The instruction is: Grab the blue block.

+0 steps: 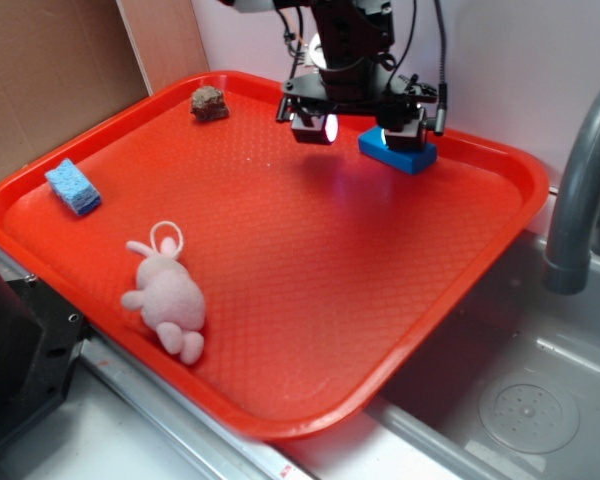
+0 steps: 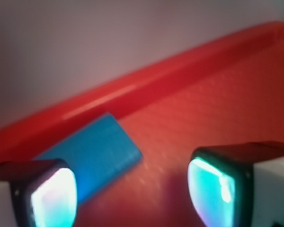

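Note:
The blue block (image 1: 400, 153) is a flat deep-blue brick lying on the red tray (image 1: 280, 250) near its far rim. In the wrist view the blue block (image 2: 97, 153) lies at an angle, one end behind my left finger. My gripper (image 1: 360, 125) hangs open just above the tray, its left finger over the block and its right finger to the block's right. In the wrist view my gripper (image 2: 132, 198) is open, with the block's other end jutting into the gap between the lit pads (image 2: 54, 201). Nothing is held.
A sky-blue sponge (image 1: 73, 187) lies near the tray's left rim. A pink plush rabbit (image 1: 168, 297) lies at the tray's front left. A brown rock-like lump (image 1: 209, 103) sits at the far left corner. A grey faucet (image 1: 580, 180) and a sink basin (image 1: 520, 400) are to the right.

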Available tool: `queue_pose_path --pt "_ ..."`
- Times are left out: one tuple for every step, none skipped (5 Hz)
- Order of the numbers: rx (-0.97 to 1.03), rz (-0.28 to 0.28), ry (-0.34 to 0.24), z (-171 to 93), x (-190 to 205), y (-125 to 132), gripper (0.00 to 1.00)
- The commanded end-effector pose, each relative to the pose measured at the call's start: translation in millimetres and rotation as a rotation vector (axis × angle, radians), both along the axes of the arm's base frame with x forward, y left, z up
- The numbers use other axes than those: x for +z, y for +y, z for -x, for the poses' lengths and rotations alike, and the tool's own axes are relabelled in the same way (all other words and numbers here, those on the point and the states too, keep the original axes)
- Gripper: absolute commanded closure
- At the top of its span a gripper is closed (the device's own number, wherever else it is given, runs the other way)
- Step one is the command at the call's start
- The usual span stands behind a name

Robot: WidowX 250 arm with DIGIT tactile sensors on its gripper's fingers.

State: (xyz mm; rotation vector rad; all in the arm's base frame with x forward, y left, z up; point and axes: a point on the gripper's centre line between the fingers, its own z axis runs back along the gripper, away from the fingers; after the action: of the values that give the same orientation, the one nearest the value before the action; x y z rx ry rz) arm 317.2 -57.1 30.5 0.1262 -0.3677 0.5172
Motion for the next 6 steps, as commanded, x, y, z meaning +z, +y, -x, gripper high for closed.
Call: queue_pose_path --pt "-0.090 0.079 0.128 49.4 36.0 2.4 0.00" --pt "-0.109 0.044 0.038 42.6 40.1 1.0 0.00" --pt "-0.097 -0.003 -0.117 -3.0 82.1 29.2 0.00" --pt "-0.090 -0.019 -0.138 -51.3 77.9 30.8 0.00" --pt "-0.105 -0.021 -0.129 -69.3 71.9 24.4 0.00" --pt "-0.110 -0.014 -0.101 -75.2 63.2 22.2 0.00"
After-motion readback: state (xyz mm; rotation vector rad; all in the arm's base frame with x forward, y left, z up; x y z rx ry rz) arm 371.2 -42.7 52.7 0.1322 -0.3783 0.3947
